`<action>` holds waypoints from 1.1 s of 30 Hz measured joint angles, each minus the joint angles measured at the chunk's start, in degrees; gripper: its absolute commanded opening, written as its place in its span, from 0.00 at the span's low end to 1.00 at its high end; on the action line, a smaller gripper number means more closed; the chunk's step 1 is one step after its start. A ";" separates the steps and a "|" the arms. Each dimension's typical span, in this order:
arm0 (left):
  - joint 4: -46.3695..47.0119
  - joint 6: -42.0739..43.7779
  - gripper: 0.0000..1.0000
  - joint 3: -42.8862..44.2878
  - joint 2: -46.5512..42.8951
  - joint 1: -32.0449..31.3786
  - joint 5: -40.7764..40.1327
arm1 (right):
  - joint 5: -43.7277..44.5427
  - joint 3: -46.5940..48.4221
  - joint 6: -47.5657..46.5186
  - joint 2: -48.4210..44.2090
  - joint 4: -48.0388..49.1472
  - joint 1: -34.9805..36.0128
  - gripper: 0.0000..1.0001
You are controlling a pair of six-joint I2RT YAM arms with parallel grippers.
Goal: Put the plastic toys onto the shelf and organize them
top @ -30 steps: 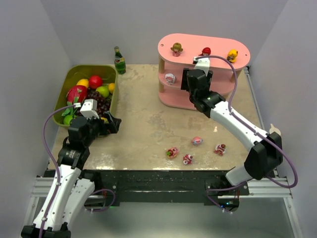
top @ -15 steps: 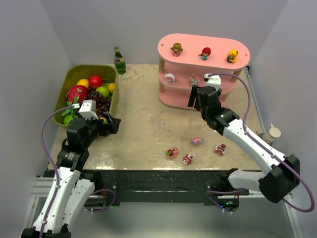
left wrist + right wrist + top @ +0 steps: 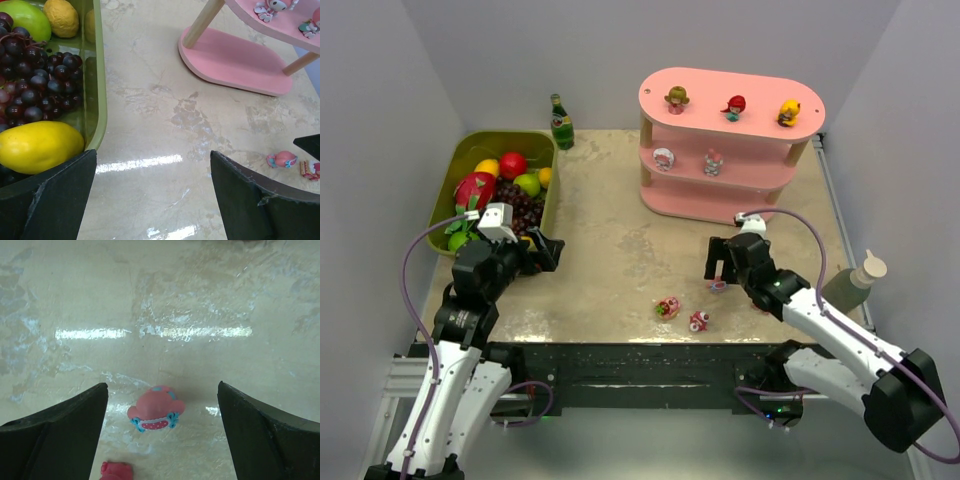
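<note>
The pink shelf [image 3: 760, 178] stands at the back right. Three plastic toys are on its top board: a brown-haired one [image 3: 676, 98], a red one [image 3: 734, 105] and a yellow one [image 3: 788, 111]. Two more [image 3: 663, 158] [image 3: 712, 163] stand on the middle tier. My right gripper [image 3: 719, 264] hangs open low over the table, with a pink toy [image 3: 156, 415] lying between its fingers [image 3: 65, 435], untouched. Three other toys [image 3: 668, 307] [image 3: 699, 321] lie near the front edge. My left gripper [image 3: 548, 250] is open and empty beside the bin.
An olive-green bin [image 3: 546, 205] full of toy fruit sits at the left, its rim [image 3: 98, 90] close to my left fingers. A green glass bottle [image 3: 561, 122] stands at the back. A pale bottle [image 3: 852, 284] stands at the right edge, beside my right arm.
My right arm pulled back from the shelf's middle tier, leaving a toy there, and swung down to the table over the pink toy, its jaws opening wider. The left arm stayed put.
</note>
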 measured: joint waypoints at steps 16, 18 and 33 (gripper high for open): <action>0.00 0.02 1.00 0.00 -0.07 0.00 0.20 | -8.07 -1.77 2.21 12.37 4.02 0.00 0.85; 0.02 0.00 0.99 0.00 -0.02 0.00 0.20 | -8.09 -1.88 2.47 12.17 4.31 0.00 0.81; 0.00 0.00 1.00 0.00 0.13 0.00 0.17 | -8.55 -2.43 4.68 13.73 4.79 0.50 0.72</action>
